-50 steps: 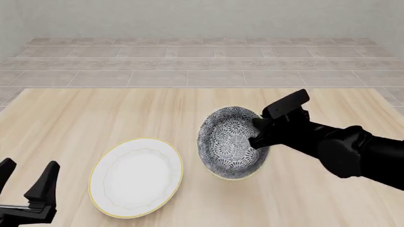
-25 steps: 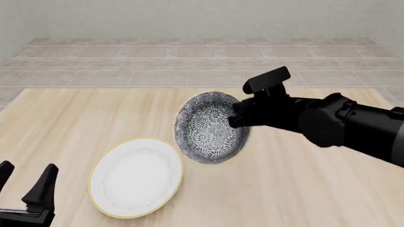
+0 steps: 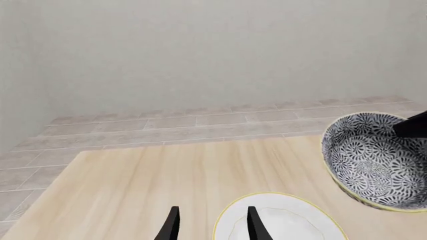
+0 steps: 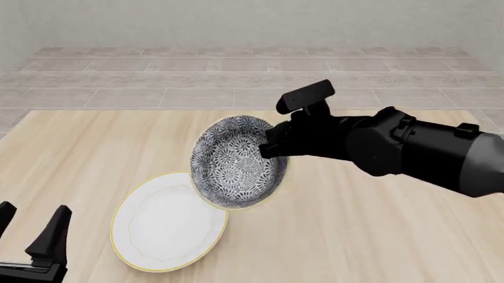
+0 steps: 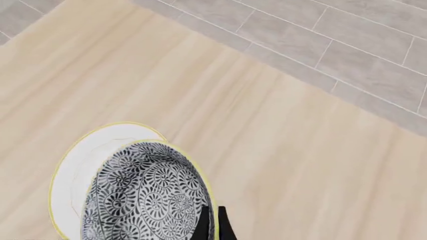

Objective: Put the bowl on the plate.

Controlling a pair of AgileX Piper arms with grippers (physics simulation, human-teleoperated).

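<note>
Bowl (image 4: 235, 162) tilted, rim gripped in right jaws, apparently over plate (image 4: 157, 227) edge, left jaws open nearby

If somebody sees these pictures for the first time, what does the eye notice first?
The blue-and-white patterned bowl, tilted above the table at centre, held at its rim by the right pincer. Just below it to the left lies the white plate with a yellow edge. The left pincer waits open at the near left corner.
</note>
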